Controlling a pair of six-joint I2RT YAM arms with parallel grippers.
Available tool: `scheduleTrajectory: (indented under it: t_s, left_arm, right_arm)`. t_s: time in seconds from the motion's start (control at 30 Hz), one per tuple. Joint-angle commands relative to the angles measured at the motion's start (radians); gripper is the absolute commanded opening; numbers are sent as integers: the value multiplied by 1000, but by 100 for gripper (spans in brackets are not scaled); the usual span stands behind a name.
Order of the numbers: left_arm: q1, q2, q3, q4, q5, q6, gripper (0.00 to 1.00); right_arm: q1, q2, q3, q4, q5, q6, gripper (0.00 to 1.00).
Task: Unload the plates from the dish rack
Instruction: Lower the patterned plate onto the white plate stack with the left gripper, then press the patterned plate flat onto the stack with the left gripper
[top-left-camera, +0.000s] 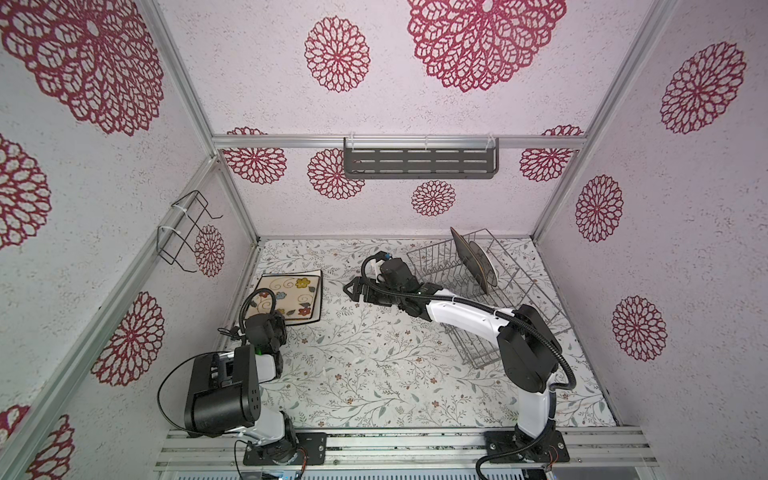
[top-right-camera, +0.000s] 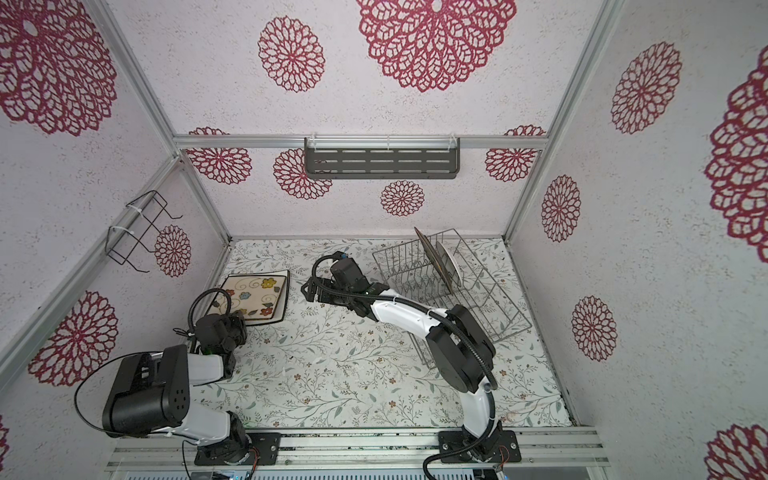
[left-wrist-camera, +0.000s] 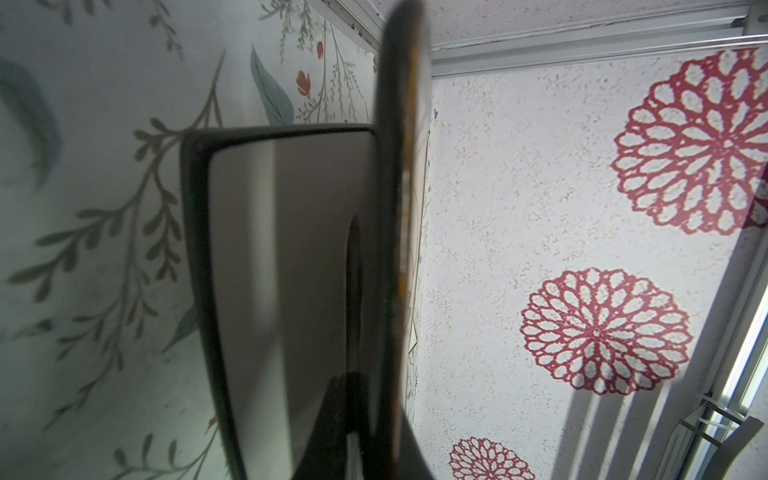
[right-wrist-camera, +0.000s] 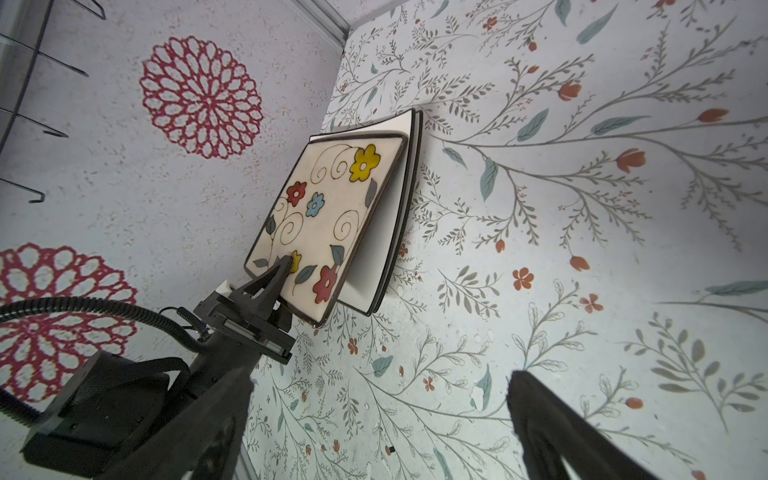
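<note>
A cream floral square plate (top-left-camera: 291, 297) (right-wrist-camera: 332, 208) rests tilted on a white, dark-rimmed square plate (right-wrist-camera: 382, 232) (left-wrist-camera: 282, 270) at the table's left. My left gripper (top-left-camera: 280, 311) (right-wrist-camera: 286, 264) is shut on the near edge of the floral plate (left-wrist-camera: 399, 208). My right gripper (top-left-camera: 349, 289) (top-right-camera: 307, 291) (right-wrist-camera: 380, 378) hovers open and empty over mid-table, pointing toward that stack. The silver wire dish rack (top-left-camera: 536, 291) (top-right-camera: 498, 291) sits at the back right. It holds a dark square plate (top-left-camera: 467, 257) and a round plate (top-left-camera: 487, 266), both upright.
A dark grey slotted shelf (top-left-camera: 419, 162) hangs on the back wall. A black wire holder (top-left-camera: 187, 232) is fixed to the left wall. Aluminium frame posts and patterned walls enclose the table. The right arm's elbow (top-left-camera: 523, 349) hangs over the rack's near end.
</note>
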Motion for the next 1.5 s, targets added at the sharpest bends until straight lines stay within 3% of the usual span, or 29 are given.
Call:
scheduleTrajectory:
  t_s: [0.0,0.3,0.83,1.47]
  left_arm:
    - [8,-13,53,193,21,-11,0]
    - [8,-13,72,92,40,-21,0]
    - [10,-122,88,-132,29,-20,39]
    - [17,-107,194,-381,155,18,58]
  right_arm:
    - [2,-7,32,7,-8,14,99]
    - [2,-6,26,6,-24,10,99]
    - [3,-36,-5,13,-28,11,99]
    - [7,-117,-99,44,2,21,99]
